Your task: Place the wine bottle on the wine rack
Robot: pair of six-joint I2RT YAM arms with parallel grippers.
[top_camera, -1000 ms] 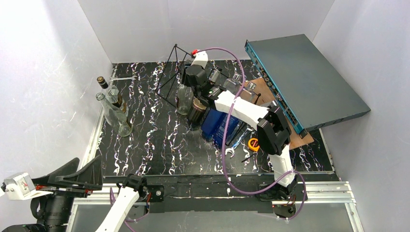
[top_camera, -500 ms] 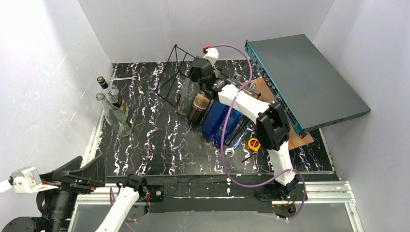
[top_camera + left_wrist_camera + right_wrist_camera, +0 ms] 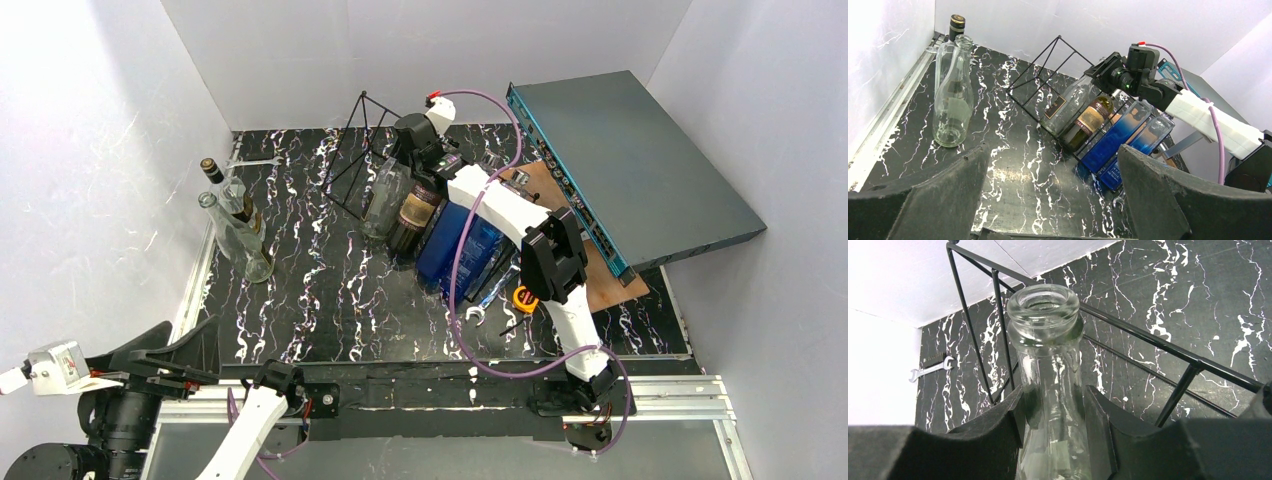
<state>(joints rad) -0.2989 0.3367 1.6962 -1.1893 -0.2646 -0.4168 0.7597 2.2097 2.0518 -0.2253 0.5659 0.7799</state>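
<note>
r fingers (image 3: 1008, 425) pinching the neck of the clear wine bottle (image 3: 1048, 340), one pad each side, mouth open and poking out past the tips. bottle tilted, base low, neck up at the fingers. wine rack (image 3: 1196, 365): top wire runs just behind the neck, beyond the fingertips; side wires drop away to the tabletop (image 3: 1198, 285). bottle body lies along the rack's slope, touching a dark labelled bottle (image 3: 1090, 120) on its far side from the l fingers; can't tell if the base sits in a slot. l fingers (image 3: 938, 200) spread wide, nothing btwn them, well apart from the rack. two upright bottles (image 3: 950, 105) ahead-left of l fingers. small wrench (image 3: 930, 369) far beyond r fingers by the wall.
</note>
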